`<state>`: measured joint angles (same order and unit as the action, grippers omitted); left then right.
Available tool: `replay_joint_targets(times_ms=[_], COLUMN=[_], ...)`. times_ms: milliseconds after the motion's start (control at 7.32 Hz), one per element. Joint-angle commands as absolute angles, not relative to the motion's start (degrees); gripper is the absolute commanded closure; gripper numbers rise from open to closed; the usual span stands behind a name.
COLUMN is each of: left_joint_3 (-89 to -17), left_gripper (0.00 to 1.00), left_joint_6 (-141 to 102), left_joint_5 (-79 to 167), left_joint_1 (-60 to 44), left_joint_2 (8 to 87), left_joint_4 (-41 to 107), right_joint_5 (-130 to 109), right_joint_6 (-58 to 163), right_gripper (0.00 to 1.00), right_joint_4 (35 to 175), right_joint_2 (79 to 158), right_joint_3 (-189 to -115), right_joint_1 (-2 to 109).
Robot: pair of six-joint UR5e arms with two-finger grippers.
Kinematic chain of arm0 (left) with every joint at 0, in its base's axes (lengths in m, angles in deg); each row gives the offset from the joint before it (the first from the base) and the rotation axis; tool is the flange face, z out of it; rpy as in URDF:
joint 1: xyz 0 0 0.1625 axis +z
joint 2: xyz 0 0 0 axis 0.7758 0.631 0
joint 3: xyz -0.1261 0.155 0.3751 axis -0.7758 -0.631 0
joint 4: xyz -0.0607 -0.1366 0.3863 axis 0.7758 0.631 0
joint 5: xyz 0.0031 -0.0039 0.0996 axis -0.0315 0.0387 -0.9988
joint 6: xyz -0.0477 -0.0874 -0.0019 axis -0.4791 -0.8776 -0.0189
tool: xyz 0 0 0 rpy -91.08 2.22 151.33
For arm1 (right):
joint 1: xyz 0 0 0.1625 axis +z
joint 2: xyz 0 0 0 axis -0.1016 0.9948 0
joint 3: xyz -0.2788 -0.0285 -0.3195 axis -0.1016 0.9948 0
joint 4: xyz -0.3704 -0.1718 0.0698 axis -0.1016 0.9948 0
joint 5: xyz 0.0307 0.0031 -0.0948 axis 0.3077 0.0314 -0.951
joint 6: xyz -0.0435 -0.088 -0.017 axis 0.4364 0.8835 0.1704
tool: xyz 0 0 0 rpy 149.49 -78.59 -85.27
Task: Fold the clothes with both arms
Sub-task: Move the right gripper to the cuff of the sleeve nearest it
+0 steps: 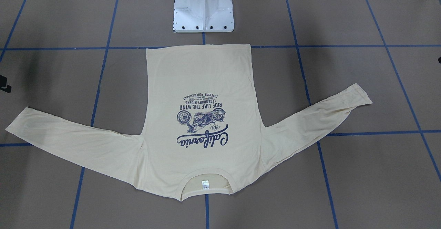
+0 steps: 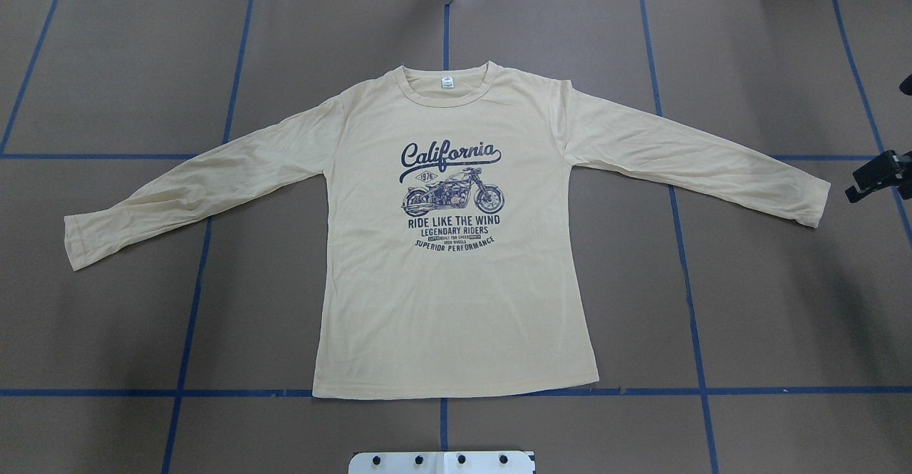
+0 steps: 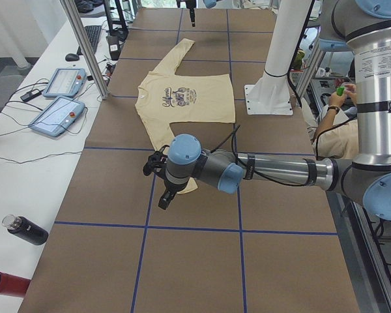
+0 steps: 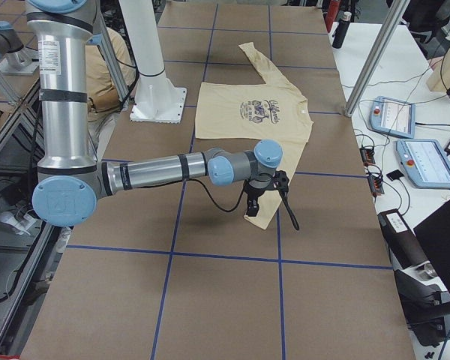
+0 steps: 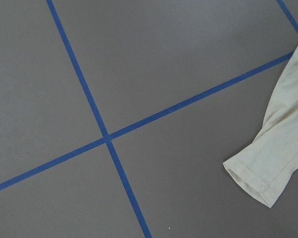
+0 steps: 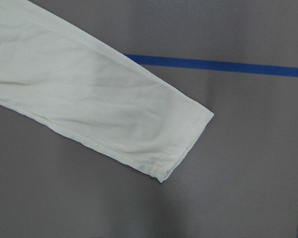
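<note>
Closest to me, at this end of the table (image 2: 142, 331), the left arm (image 3: 280, 171) reaches out low and flat. Its left gripper (image 3: 158, 182) hangs in the air near the left cuff (image 5: 260, 173), a bit off to one side. It holds nothing that I can see, but I cannot tell if its fingers are spread or pinched together. I think it waits there because a sleeve is the first bit to fold in.

Next comes the shirt (image 2: 456, 303). It lies flat in the middle of the table, picture side up (a motorbike and the word California), with both sleeves spread out like wings. Its bottom edge is by the white base (image 1: 203, 8), and the neck points away from it. No fold is made yet.

Farthest off, the right gripper (image 2: 878, 174) hangs by the right cuff (image 6: 184, 134). I cannot tell about its fingers either. I guess both wait at the sleeve ends so they can lift together.
</note>
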<state>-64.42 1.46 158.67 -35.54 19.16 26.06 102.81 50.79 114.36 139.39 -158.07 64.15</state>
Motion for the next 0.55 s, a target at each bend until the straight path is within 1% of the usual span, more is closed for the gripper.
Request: replay_joint_targets(times_ms=[0, 137, 273, 410], left_joint_3=[-64.5, -64.4, -64.2, -64.4], left_gripper=[0.00, 0.00, 0.00, 0.00], left_joint_6=[1.4, 1.4, 1.4, 1.4], left_joint_5=[158.6, 158.6, 158.6, 158.6], left_joint_1=[-35.5, -35.5, -35.5, -35.5], left_joint_2=[19.3, 19.5, 19.7, 19.7], left_joint_4=[26.1, 26.1, 26.1, 26.1], right_joint_5=[101.0, 101.2, 101.1, 100.6], right_joint_6=[47.1, 39.9, 30.0, 27.8], right_gripper=[0.10, 0.14, 0.13, 0.13], right_joint_4=[109.4, 103.7, 97.1, 93.2], right_joint_2=[139.4, 138.2, 136.6, 136.2], right_joint_3=[-154.8, -149.8, -146.0, -143.3], right_joint_1=[62.6, 62.6, 62.6, 62.6])
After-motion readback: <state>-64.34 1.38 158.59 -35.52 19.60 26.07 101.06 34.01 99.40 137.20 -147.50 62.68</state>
